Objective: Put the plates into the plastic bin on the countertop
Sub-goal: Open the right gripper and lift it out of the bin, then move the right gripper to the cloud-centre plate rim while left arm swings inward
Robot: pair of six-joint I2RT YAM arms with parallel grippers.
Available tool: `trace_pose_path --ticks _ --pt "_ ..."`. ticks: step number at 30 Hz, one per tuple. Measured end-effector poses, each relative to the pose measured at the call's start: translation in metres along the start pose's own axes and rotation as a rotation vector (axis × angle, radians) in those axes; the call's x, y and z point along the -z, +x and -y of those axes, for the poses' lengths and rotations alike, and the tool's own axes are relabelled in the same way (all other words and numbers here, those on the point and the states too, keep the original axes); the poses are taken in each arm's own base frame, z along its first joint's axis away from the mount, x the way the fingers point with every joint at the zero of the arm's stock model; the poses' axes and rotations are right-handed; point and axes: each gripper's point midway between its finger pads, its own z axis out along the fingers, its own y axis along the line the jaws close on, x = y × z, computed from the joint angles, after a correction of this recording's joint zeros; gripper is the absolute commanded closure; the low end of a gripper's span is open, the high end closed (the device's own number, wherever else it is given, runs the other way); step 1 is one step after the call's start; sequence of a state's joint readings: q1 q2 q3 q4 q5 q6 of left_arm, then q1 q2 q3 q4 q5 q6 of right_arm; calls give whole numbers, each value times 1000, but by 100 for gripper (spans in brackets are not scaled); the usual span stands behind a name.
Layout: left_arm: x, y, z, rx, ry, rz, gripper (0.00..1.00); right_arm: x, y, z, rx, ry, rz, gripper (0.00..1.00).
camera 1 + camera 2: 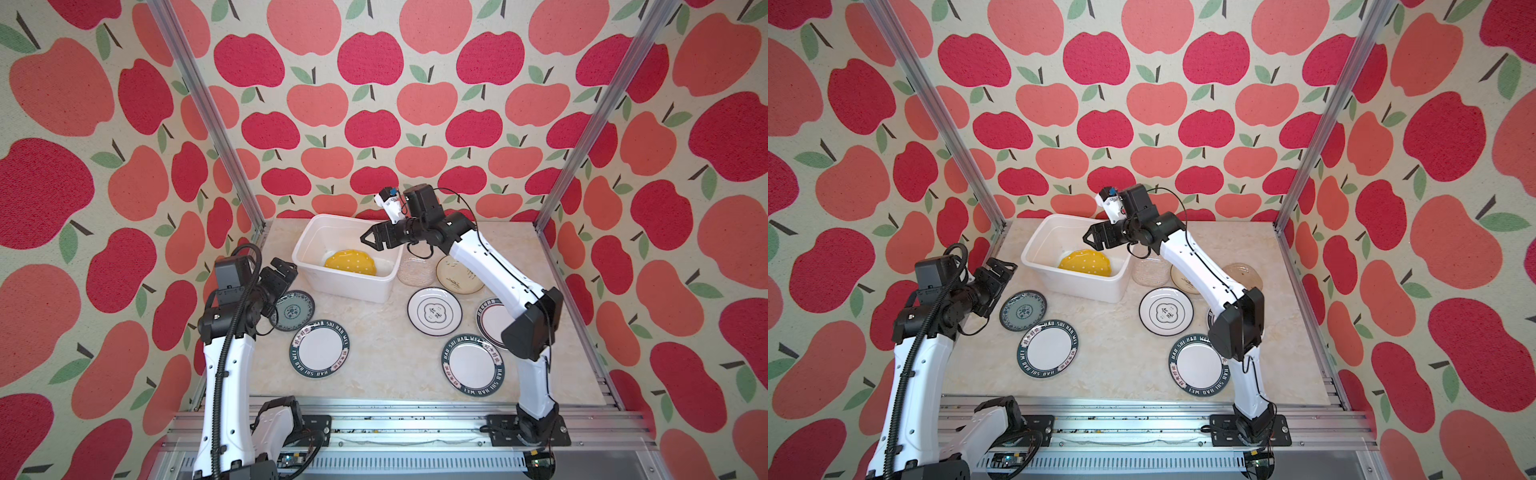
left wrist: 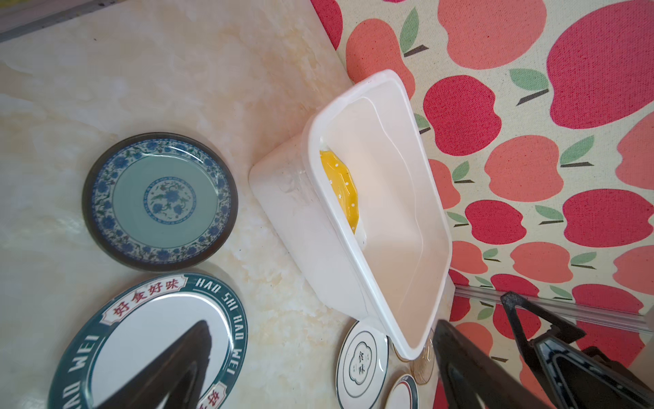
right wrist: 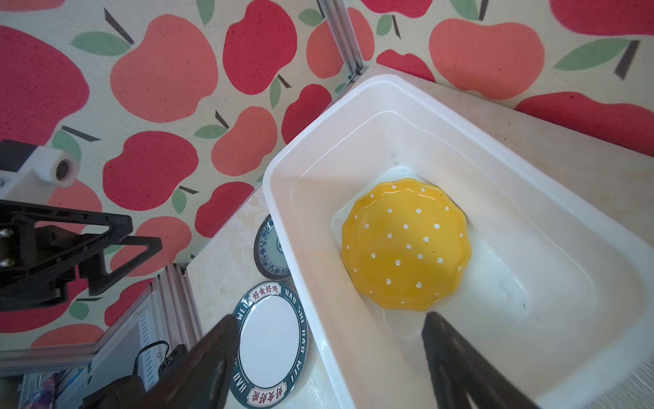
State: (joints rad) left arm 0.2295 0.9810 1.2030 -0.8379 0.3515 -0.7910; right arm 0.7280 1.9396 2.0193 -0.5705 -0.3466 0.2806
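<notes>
While left claw [image 1: 286, 268] and right claw [image 1: 370, 242] gape empty, plastic bin [image 1: 345, 286] holds yellow plate [image 1: 351, 262] (white-dotted).

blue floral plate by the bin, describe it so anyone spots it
Find the white rectangular plastic bin on the beige countertop. Off its near left corner lies a round dish. Unlike the green-rimmed white plate beside it, its centre is pale teal, ringed by blue flowers.

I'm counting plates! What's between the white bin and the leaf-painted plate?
A clear glass plate lies on the countertop between the bin and the leaf-painted plate, close beside the bin. Both top views show it.
</notes>
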Motion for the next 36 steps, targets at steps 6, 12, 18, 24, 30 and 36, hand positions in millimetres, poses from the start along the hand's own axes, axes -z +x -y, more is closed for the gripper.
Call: trace_pose_path --ticks 6,12,18,24,30,36 --pt "16 0 5 1 -5 -1 1 49 40 19 -64 85 12 18" --pt "5 31 4 -114 24 -157 1 84 74 10 -177 135 2 19" --pt "10 68 27 -291 151 -273 1 126 116 8 -362 201 -41 19" --pt "22 123 44 -467 257 -360 1 158 160 39 -532 345 -99 18" --pt "21 184 55 -677 360 -425 1 186 201 92 -712 483 -138 17" --pt "8 244 38 -847 401 -487 1 183 234 115 -800 500 -227 17"
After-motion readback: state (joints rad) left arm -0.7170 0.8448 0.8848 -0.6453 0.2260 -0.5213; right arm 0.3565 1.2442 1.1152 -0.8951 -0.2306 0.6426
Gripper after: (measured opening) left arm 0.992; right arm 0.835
